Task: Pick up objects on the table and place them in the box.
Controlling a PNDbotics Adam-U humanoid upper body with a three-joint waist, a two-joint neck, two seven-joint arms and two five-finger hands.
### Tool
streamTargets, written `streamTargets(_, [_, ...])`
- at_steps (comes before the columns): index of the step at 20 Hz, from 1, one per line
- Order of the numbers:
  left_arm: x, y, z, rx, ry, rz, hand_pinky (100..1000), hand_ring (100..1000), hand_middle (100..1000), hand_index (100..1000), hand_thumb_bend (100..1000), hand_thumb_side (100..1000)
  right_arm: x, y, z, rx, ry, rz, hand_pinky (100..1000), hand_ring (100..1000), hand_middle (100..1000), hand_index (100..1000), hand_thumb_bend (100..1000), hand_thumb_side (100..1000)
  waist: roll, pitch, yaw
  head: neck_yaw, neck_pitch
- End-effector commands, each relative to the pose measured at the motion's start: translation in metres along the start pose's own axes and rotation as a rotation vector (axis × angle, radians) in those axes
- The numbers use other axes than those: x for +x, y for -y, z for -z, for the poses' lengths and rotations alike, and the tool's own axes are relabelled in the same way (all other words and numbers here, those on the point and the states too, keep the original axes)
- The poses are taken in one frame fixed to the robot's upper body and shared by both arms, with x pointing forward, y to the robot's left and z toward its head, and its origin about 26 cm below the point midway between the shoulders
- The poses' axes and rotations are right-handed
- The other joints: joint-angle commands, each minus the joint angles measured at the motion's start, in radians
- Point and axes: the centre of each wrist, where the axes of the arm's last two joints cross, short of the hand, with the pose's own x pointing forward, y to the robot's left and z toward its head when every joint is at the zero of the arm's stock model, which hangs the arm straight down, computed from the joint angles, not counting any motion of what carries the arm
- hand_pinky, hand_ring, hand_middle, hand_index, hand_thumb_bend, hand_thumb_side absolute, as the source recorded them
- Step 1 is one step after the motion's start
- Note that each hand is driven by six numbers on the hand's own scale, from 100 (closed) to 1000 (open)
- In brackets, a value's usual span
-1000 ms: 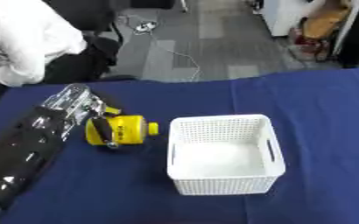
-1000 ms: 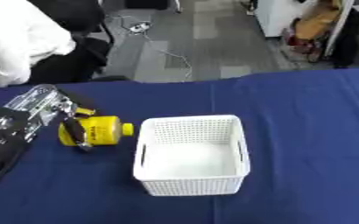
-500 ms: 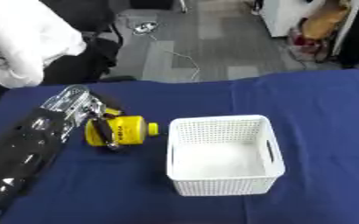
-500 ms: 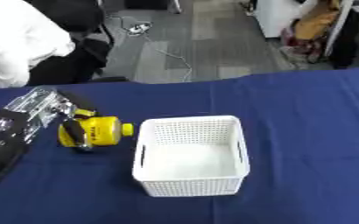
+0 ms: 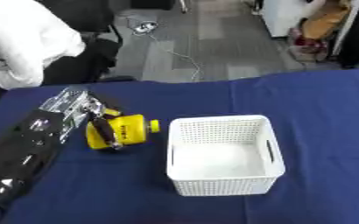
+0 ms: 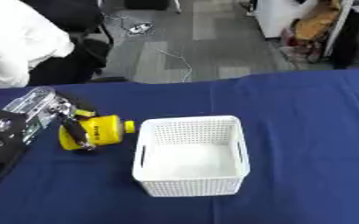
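Note:
A yellow bottle (image 5: 129, 132) lies on its side on the blue table, its cap pointing right toward the white perforated box (image 5: 224, 154). My left hand (image 5: 87, 114) comes in from the lower left along a black and silver arm. Its dark fingers (image 5: 104, 130) curl over the bottle's left part, with the thumb behind it. The bottle still rests on the cloth, a short gap left of the box. The box holds nothing that I can see. My right hand shows in neither view.
The blue table (image 5: 313, 109) stretches wide to the right of the box and in front of it. A person in a white top (image 5: 22, 48) stands beyond the table's far left edge. Grey floor with cables lies behind.
The hand and bottle stay in nearly the same place; the fingers have closed a little more over the bottle. The box has not moved.

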Motion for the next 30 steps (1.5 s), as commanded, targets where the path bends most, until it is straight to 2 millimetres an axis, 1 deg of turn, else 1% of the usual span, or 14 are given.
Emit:
streamTargets(1, [-0.004, -0.002, -0.005, 0.04, 0.021, 0.006, 221, 308, 395, 526, 156, 851, 0.003, 0.001, 0.01, 0.009, 0.036, 0.0, 313, 395, 467, 566, 256, 904, -0.004, -0.014, -0.001, 0.004, -0.009])
streamTargets(3, [-0.004, 0.0, -0.004, 0.071, 0.032, -0.002, 123, 226, 284, 432, 159, 852, 0.003, 0.001, 0.01, 0.009, 0.036, 0.0, 313, 395, 468, 566, 256, 904, -0.004, -0.014, 0.0, 0.004, -0.009])
streamTargets(4, [-0.004, 0.001, -0.004, 0.086, 0.039, -0.004, 115, 219, 272, 423, 159, 852, 0.003, 0.001, 0.01, 0.009, 0.036, 0.0, 313, 395, 467, 566, 256, 904, -0.005, -0.014, 0.0, 0.004, -0.009])
streamTargets(5, [-0.004, 0.002, -0.003, 0.098, 0.044, -0.004, 100, 163, 190, 365, 163, 851, 0.003, 0.001, 0.01, 0.009, 0.036, 0.0, 313, 395, 468, 566, 256, 904, -0.005, -0.014, 0.0, 0.004, -0.009])
streamTargets(7, [-0.004, 0.004, -0.002, 0.114, 0.055, 0.001, 100, 100, 100, 297, 167, 843, 0.003, 0.001, 0.01, 0.009, 0.036, 0.0, 313, 395, 467, 566, 256, 904, -0.005, -0.014, 0.0, 0.004, -0.009])
streamTargets(9, [-0.004, 0.006, -0.002, 0.119, 0.064, 0.007, 100, 100, 100, 262, 173, 835, 0.003, 0.001, 0.01, 0.009, 0.036, 0.0, 313, 395, 467, 566, 257, 903, -0.005, -0.015, 0.0, 0.004, -0.009])
streamTargets(13, [-0.006, 0.005, -0.003, 0.118, 0.069, 0.015, 100, 100, 100, 238, 174, 829, 0.004, 0.001, 0.01, 0.009, 0.035, -0.001, 313, 395, 468, 566, 256, 903, -0.005, -0.016, 0.002, 0.004, -0.009])
streamTargets(21, [-0.007, -0.005, -0.011, 0.142, 0.069, 0.038, 100, 100, 100, 232, 175, 827, 0.004, 0.003, 0.008, 0.015, 0.026, -0.012, 313, 395, 468, 565, 256, 903, -0.001, -0.025, 0.017, -0.002, -0.006])
streamTargets(30, [-0.003, -0.018, -0.02, 0.137, 0.044, 0.09, 100, 100, 100, 234, 171, 825, 0.006, 0.006, 0.002, 0.031, 0.0, -0.029, 313, 395, 468, 565, 256, 901, 0.006, -0.047, 0.046, -0.011, -0.002])
